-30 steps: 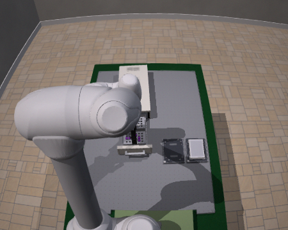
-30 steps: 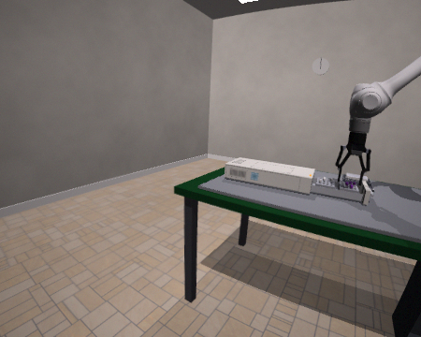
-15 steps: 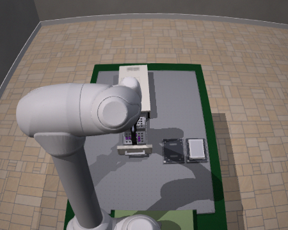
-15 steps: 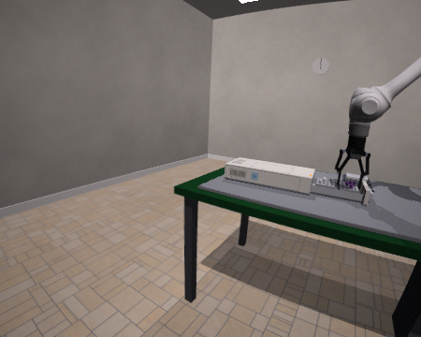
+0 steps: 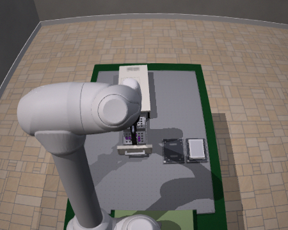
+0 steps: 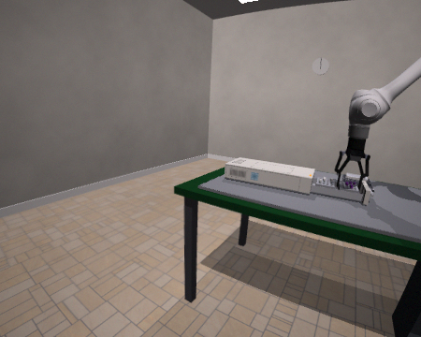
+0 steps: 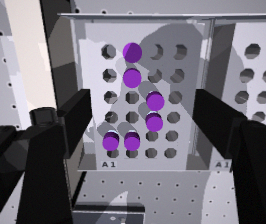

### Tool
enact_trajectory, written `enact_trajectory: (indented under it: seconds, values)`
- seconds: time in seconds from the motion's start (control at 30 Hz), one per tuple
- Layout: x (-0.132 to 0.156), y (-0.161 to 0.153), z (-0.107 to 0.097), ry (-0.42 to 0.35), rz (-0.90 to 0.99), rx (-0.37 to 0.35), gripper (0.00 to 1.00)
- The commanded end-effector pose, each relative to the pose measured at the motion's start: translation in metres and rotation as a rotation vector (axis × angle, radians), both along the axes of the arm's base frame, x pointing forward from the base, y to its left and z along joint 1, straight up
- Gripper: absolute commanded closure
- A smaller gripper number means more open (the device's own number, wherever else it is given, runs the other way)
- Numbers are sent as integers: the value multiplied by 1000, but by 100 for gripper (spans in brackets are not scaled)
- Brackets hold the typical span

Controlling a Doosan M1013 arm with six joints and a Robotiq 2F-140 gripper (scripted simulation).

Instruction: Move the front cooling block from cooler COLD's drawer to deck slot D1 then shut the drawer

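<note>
The cooler COLD [image 5: 144,86] [image 6: 285,176] has its drawer [image 5: 121,150] [image 6: 367,194] out, and its lamp [image 6: 311,175] glows orange. The front block [image 7: 95,87] [image 5: 143,137] sits in the drawer beside the front panel, with several purple-capped tubes [image 7: 155,101] standing in its bores. The rear block [image 7: 258,86] [image 5: 141,120] is behind it, partly cut off in the wrist view. My gripper [image 7: 142,103] [image 6: 353,184] [image 5: 134,135] is open and points down, one finger on the front-panel side of the front block and one on the rear-block side. Contact cannot be seen. Slot D1 [image 5: 173,151] is empty.
Slot D2 [image 5: 187,158], right of D1, holds a white block [image 5: 196,148]. The drawer handle [image 5: 135,153] sticks out at the front. The drawer's thin side wall [image 7: 149,16] runs along the top of the wrist view. The arm covers part of COLD in the top view.
</note>
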State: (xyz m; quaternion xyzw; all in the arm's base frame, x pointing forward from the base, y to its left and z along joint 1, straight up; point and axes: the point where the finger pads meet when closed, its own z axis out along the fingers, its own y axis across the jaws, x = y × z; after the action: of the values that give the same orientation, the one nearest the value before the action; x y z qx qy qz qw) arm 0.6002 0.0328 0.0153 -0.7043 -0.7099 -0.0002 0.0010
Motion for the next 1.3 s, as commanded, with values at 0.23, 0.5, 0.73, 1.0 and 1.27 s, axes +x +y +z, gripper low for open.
enact_trajectory:
  seconds: [0.23, 0.5, 0.73, 1.0, 1.27]
  values:
    - [1, 0, 1, -1, 0, 0, 43]
    - [1, 0, 1, -1, 0, 0, 54]
    - [1, 0, 1, -1, 0, 0, 64]
    - [1, 0, 1, -1, 0, 0, 73]
    - [1, 0, 1, -1, 0, 0, 85]
